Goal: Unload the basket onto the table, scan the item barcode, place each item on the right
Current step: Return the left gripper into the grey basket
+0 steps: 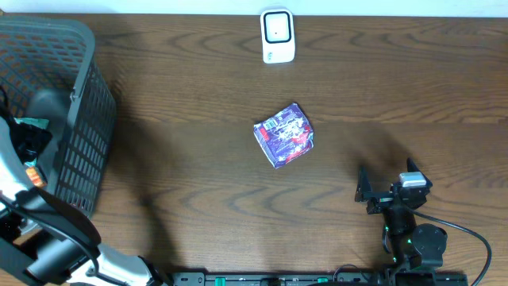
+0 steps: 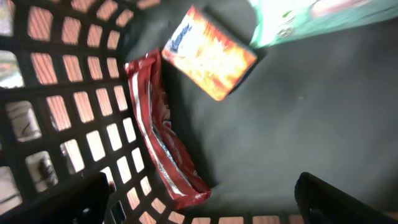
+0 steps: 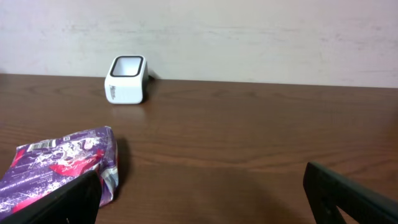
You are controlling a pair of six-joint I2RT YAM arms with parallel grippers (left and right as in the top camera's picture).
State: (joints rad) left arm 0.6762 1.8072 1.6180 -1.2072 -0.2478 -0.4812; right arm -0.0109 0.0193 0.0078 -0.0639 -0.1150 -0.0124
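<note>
No words can be read for sure. The purple packet (image 1: 284, 134) has white print and a red-pink patch at one end, but the letters are too small. The orange box (image 2: 208, 53) has a blue oval sign, maybe a brand name, but it is blurry. The white scanner (image 3: 127, 79) has a tiny dark mark on its front.

Glossy foil packet (image 1: 284, 135) — matt wood-grain table (image 1: 198, 95)

place: shop checkout (retail) | cues: 1 barcode scanner (image 1: 278, 36), 1 shopping basket (image 1: 87, 119)
</note>
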